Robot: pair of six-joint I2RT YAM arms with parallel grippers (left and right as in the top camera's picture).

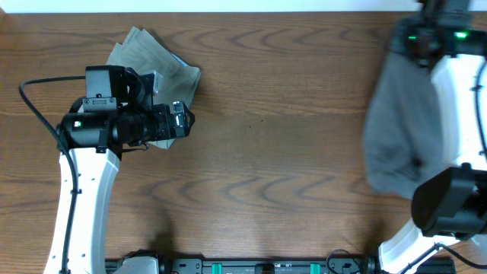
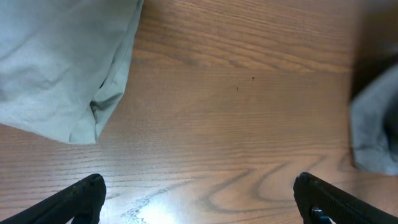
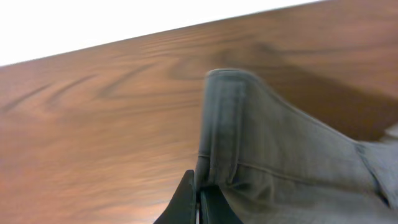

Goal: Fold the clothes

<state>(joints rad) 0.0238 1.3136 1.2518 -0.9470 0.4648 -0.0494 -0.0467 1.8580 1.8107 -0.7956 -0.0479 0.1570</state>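
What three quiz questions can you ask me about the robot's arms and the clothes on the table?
1. True or false: the left gripper is holding the khaki-beige garment.
2. Pick one: what is the right gripper pinching? A) the grey garment B) a sock C) nothing at all
3. Fill in the blank: the khaki-beige garment lies on the robot's ___ side of the table.

Key:
1. False. Its fingers are wide open with only wood between them.
2. A
3. left
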